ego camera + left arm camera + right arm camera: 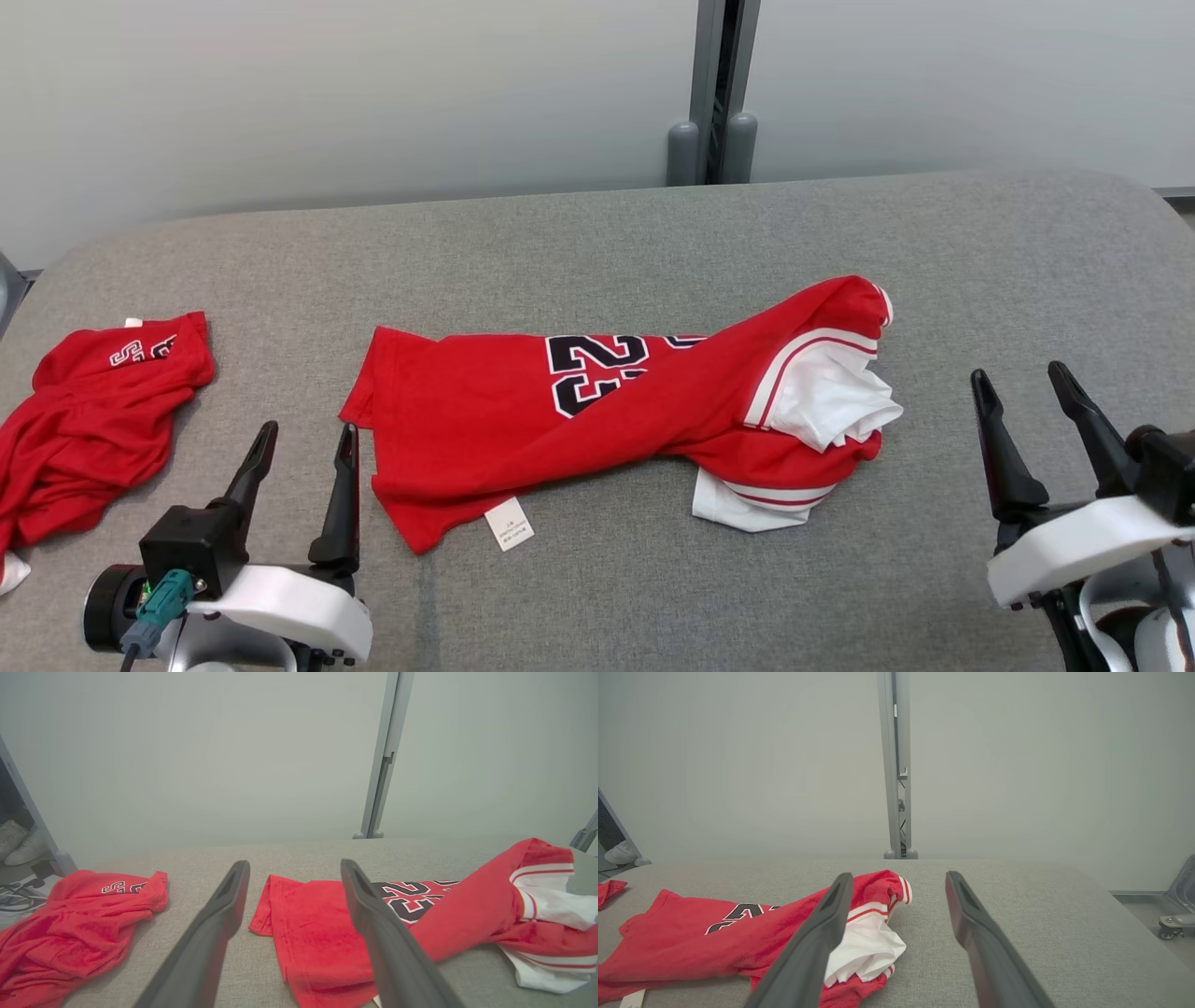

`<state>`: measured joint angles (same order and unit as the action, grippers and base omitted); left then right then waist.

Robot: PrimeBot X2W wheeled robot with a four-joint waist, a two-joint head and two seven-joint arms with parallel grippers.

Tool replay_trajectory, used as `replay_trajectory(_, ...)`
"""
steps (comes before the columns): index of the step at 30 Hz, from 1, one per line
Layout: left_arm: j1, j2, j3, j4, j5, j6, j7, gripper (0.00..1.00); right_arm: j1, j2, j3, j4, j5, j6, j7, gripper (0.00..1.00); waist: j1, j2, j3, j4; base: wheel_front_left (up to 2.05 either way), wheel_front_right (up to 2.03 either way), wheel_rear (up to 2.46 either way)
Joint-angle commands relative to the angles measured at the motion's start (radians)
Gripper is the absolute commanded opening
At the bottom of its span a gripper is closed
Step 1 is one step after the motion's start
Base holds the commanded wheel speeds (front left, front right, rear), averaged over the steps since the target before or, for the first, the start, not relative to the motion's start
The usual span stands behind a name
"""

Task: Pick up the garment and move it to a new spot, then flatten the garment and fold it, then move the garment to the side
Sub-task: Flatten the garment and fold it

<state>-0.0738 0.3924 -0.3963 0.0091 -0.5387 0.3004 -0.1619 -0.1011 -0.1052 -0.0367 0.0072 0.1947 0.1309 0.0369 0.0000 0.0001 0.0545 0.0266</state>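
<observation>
Garment (pixel 560 420), a red numbered jersey, lies twisted across the middle of the grey tabletop (pixel 653 233), its hem end toward 9 o'clock and its white-trimmed sleeves bunched toward 3 o'clock. One half is rolled diagonally over the other and hides part of the number. The main risk is a lift that carries this twist along. A pinch at the doubled hem corner could take only the top layer, and the cloth would then land as tangled as it is now.

A second red garment (pixel 84 429) sits crumpled at 9 o'clock, well apart from the jersey. If the new spot is chosen on that side, the two could overlap or be snagged together.

The left claw (pixel 310 429) hovers at 7 o'clock, just beside the hem corner, spread and holding nothing. The right claw (pixel 1018 371) waits at 4 o'clock, also spread and empty, near the sleeve end but clear of it. If the two grips are uneven, the jersey will probably swing and fold back on itself.

The white sleeve (pixel 822 397) is loose and layered, so a pinch there may slip. The small label (pixel 510 524) sticks out at the near edge at 6 o'clock, and a claw could catch it instead of the cloth.
</observation>
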Motion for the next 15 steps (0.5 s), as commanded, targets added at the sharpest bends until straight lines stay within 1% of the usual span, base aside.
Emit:
replay_trajectory(1,0.011,0.005,0.0,-0.003,-0.005,0.005,0.001,1.0,0.028,0.005,-0.009,-0.022,-0.003,0.0,0.011,1.0,0.0,-0.0001,-0.01,-0.003,0.0,0.0,0.0)
replay_trajectory(7,0.031,0.009,-0.006,-0.011,-0.005,0.013,0.01,1.0,0.089,0.03,-0.018,-0.077,-0.011,0.0,0.035,1.0,0.0,-0.0001,-0.023,-0.009,0.0,0.0,0.0)
replay_trajectory(15,0.029,0.014,-0.013,-0.019,-0.005,0.016,0.016,1.0,0.102,0.044,-0.022,-0.103,-0.015,0.0,0.049,1.0,0.0,-0.0001,-0.017,-0.004,0.0,0.0,0.0)
